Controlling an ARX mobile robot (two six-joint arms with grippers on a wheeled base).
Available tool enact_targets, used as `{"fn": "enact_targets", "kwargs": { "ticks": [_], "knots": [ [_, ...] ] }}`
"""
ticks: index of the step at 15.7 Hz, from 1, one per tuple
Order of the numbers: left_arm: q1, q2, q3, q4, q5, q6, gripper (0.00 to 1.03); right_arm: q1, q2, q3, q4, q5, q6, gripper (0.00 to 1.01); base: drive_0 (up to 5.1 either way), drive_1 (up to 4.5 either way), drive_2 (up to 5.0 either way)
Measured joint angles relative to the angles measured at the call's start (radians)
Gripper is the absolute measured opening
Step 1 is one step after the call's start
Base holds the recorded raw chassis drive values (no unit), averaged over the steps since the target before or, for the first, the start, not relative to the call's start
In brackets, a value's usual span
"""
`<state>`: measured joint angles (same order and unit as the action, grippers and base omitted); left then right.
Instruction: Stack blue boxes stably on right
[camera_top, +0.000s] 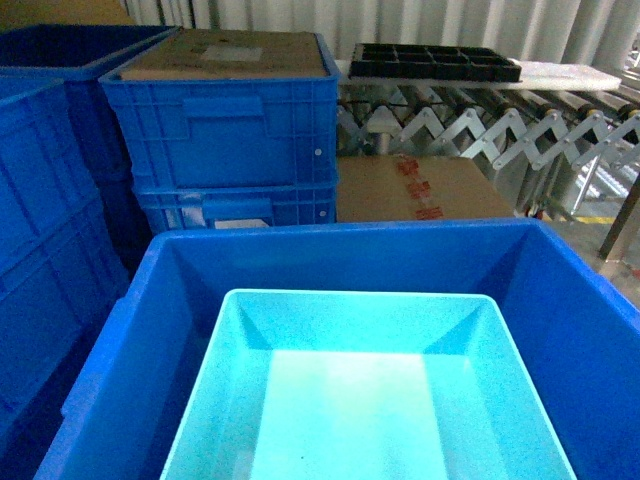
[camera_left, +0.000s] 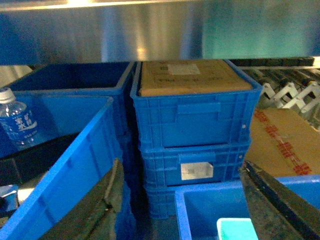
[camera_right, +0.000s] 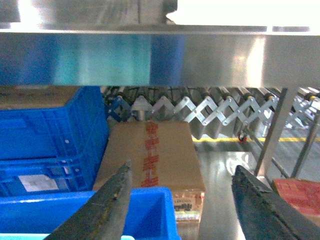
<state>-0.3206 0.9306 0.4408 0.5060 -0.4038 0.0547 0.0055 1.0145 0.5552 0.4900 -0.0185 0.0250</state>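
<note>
Head view: light turquoise bin (camera_top: 365, 400) sits nested inside the larger dark-blue bin (camera_top: 560, 300), filling the lower half of the frame, its rim below the outer bin's rim.
Behind, upper left: two ribbed blue crates (camera_top: 225, 140) stacked, the top one carrying a cardboard sheet (camera_top: 230, 52) with a white label.
Upper right: black divided tray (camera_top: 435, 62) resting on an expanding roller conveyor (camera_top: 500, 125); cardboard carton (camera_top: 420, 190) with red print on the floor below it.
Left wrist view: left end effector (camera_left: 182, 210) spread wide, dark fingers (camera_left: 105, 205) at lower left and lower right, nothing between them; a corner of the turquoise bin shows at bottom centre inside the dark-blue bin.
Far left of that view: water bottle (camera_left: 17, 122) upright inside another blue crate.
Right wrist view: right end effector (camera_right: 182, 200) also spread wide and holding nothing, hanging above the dark-blue bin's corner at lower left, carton just beyond.
</note>
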Motion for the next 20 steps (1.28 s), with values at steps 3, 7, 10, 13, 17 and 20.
{"fn": "enact_targets", "kwargs": {
  "ticks": [3,7,10,13,17,20],
  "knots": [
    [0.122,-0.155,-0.2,0.019,0.204,-0.045,0.2,-0.006,-0.131,-0.238,0.072,0.016,-0.017,0.13,0.0,0.0,0.0],
    [0.2,-0.291,-0.305,-0.013,0.279,-0.051,0.02,-0.006,-0.26,-0.373,0.072,0.016,-0.022,0.02,0.0,0.0,0.0],
    [0.314,-0.396,-0.355,-0.064,0.392,-0.051,0.02,-0.006,-0.363,-0.437,0.039,0.016,-0.022,0.02,0.0,0.0,0.0],
    [0.318,-0.463,-0.38,-0.105,0.406,-0.052,0.02,-0.006,-0.439,-0.473,-0.005,0.016,-0.022,0.02,0.0,0.0,0.0],
    [0.319,-0.51,-0.392,-0.14,0.403,-0.052,0.02,-0.006,-0.49,-0.491,-0.035,0.016,-0.022,0.02,0.0,0.0,0.0],
    [0.32,-0.563,-0.407,-0.168,0.403,-0.052,0.02,-0.006,-0.557,-0.508,-0.082,0.016,-0.022,0.02,0.0,0.0,0.0]
  ]
}}
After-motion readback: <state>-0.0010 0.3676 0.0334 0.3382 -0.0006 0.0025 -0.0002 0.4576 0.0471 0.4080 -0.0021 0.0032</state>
